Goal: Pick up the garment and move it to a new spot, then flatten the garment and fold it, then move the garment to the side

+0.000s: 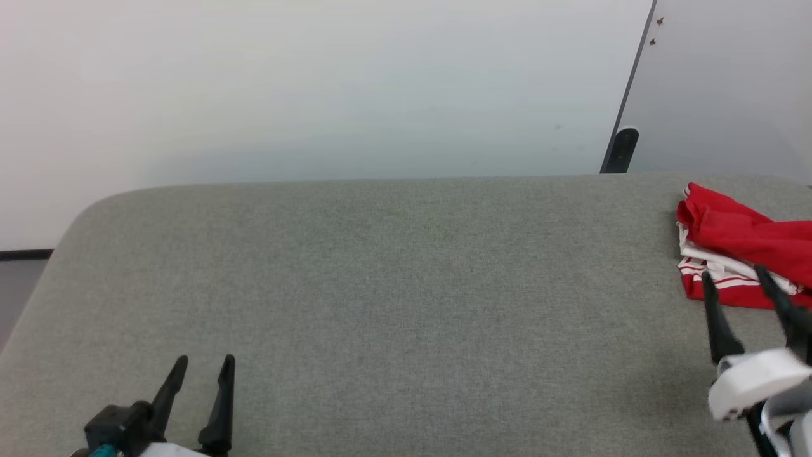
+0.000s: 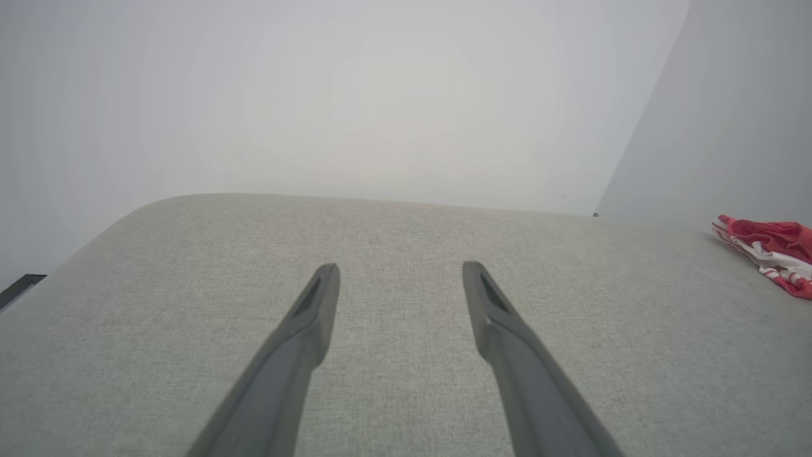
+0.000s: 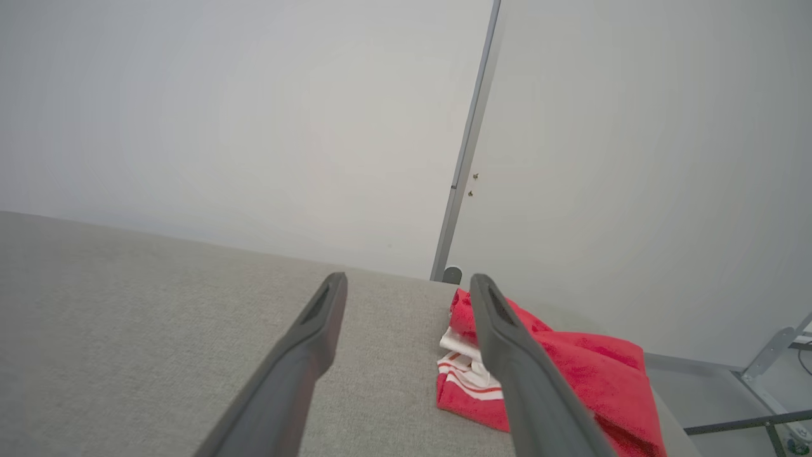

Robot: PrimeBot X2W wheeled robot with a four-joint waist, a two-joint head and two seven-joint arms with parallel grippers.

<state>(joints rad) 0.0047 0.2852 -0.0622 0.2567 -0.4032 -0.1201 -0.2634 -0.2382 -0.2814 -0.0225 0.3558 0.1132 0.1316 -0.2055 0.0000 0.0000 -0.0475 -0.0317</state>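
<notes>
In the head view the left gripper (image 1: 205, 360) is at the near edge of the grey padded surface (image 1: 380, 285), with its fingers spread wide and empty. The right gripper (image 1: 733, 273), near right, is also spread wide and grips nothing. Its tips overlap the garment (image 1: 742, 235) in this view, but are clear of it. The garment lies folded in layers at the far right of the surface, red with white striped trim. The right wrist view adds a metal frame (image 3: 771, 355) on the floor beyond
</notes>
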